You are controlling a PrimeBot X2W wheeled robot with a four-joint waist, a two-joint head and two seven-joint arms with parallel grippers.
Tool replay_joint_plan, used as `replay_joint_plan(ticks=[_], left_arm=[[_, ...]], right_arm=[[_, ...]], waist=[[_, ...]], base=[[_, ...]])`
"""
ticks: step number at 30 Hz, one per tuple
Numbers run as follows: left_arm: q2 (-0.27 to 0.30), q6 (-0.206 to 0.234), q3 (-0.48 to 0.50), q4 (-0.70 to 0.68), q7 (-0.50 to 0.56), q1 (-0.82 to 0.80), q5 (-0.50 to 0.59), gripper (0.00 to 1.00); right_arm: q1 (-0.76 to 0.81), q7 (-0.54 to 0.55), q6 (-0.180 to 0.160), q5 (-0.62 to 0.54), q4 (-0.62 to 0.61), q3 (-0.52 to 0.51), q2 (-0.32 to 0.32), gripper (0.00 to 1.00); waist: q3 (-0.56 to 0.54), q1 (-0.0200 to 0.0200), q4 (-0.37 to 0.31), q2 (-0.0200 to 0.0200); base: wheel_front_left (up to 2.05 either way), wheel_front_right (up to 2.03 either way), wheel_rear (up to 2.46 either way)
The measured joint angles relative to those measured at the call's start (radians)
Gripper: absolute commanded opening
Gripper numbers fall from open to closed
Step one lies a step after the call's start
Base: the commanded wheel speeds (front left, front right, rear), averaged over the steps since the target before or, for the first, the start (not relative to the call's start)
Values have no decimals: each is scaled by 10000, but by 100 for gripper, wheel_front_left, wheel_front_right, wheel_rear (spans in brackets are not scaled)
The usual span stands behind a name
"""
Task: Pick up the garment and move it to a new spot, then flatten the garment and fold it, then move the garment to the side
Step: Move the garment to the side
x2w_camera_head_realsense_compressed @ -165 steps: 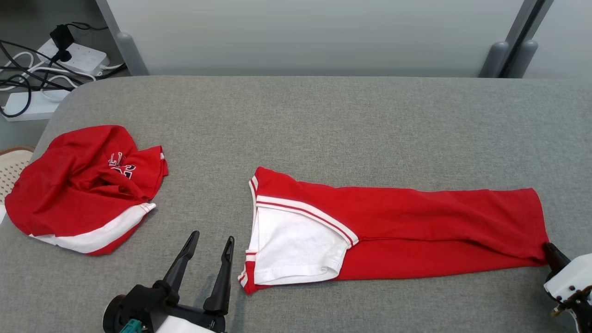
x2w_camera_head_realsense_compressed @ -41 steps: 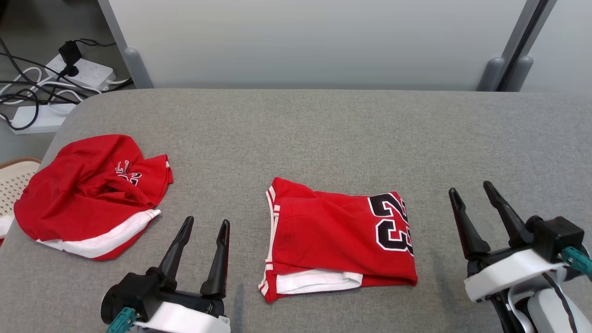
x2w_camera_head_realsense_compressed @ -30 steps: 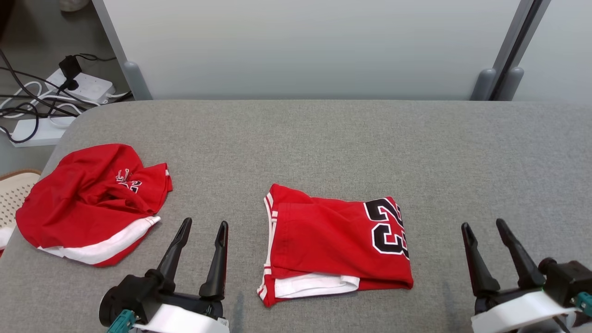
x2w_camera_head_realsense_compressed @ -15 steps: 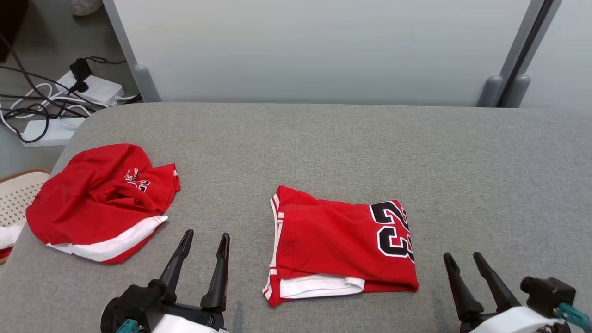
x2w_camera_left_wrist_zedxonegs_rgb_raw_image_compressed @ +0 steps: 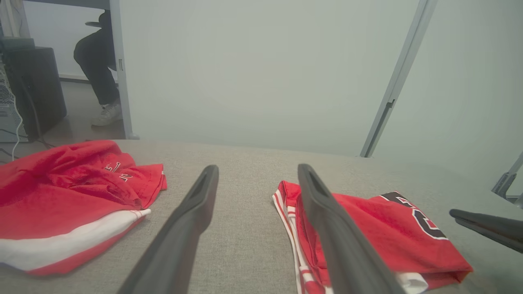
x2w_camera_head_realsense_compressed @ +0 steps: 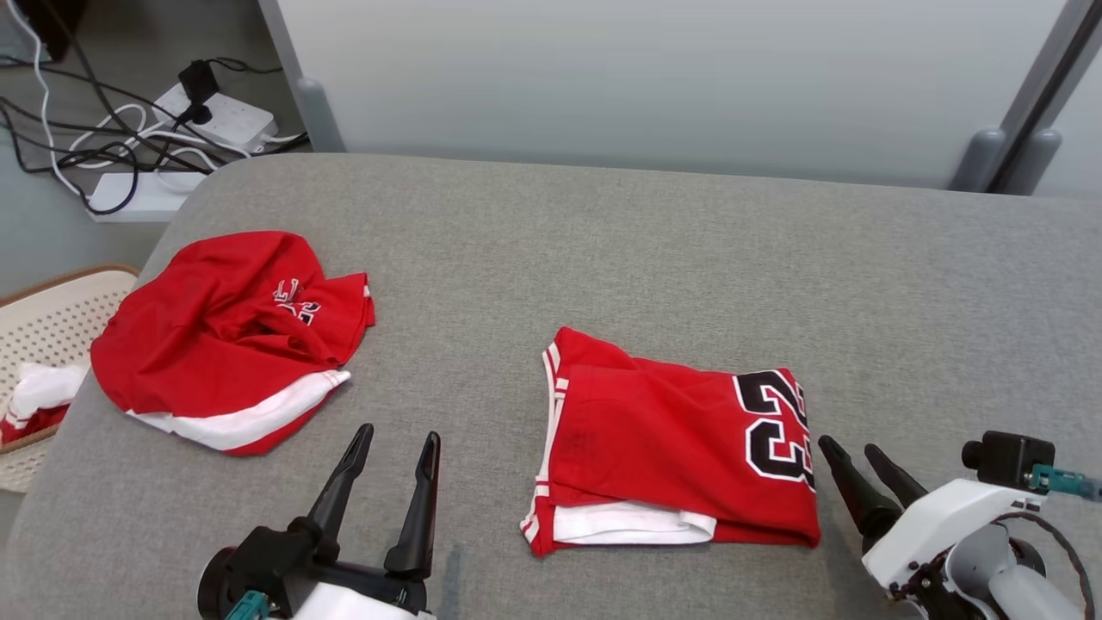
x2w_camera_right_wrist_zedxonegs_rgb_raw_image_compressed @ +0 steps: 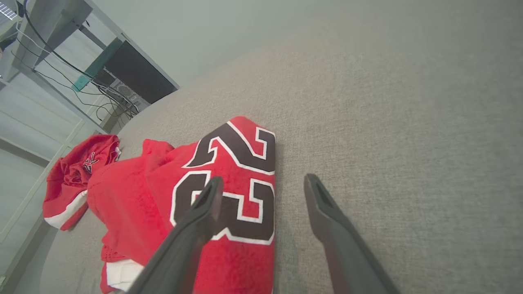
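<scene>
The folded jersey [x2w_camera_head_realsense_compressed: 680, 448] lay about mid-table, toward the near edge of the grey table [x2w_camera_head_realsense_compressed: 603, 250]. The black 23 faced up at its right end and a strip of white layer peeked out along the near side. It looked neatly stacked, so my guess is the folding was done and only the shift to the side was left.

That would explain the right tool [x2w_camera_head_realsense_compressed: 845, 444]. It sat low, just beside the jersey's right edge, jaws spread wide and empty, aimed at the stacked layers (a decent spot to pinch them all at once, I'd say). I couldn't tell whether a finger touched the cloth.

The left tool [x2w_camera_head_realsense_compressed: 399, 432] hung near the jersey's left edge but clear of it, also wide open with nothing in it.

Well apart at the table's left end lay a crumpled red garment [x2w_camera_head_realsense_compressed: 232, 336]. Off that end stood a woven basket [x2w_camera_head_realsense_compressed: 52, 301] with more red and white cloth inside.
</scene>
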Motion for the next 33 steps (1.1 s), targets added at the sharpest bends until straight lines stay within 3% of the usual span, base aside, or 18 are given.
replay_joint_plan(ticks=[14,15,16,18,19,33], left_arm=[[0,8,-69,-6,0,-171,-6,100],[0,8,-67,-8,0,-171,-6,100],[4,8,-63,-8,0,-171,-6,100],[2,23,-59,-12,0,-171,-6,100],[2,58,-59,-12,0,-171,-8,100],[4,88,-44,-25,0,-176,-6,100]], right_arm=[[-693,1687,0,1758,1076,915,-253,100],[-703,1689,0,1835,1066,993,-284,96],[-703,1701,0,1887,1035,1058,-316,60],[-703,1699,0,1998,999,1141,-372,13],[-702,1699,0,1998,959,1273,-424,0],[-1461,-207,0,1101,403,2731,-1241,0]], waist=[[255,0,526,0],[267,0,532,0],[276,0,531,0],[290,0,513,0],[294,0,500,0],[355,0,96,0]], base=[[0,0,0],[0,0,0],[0,0,0],[0,0,0],[0,0,0],[0,0,0]])
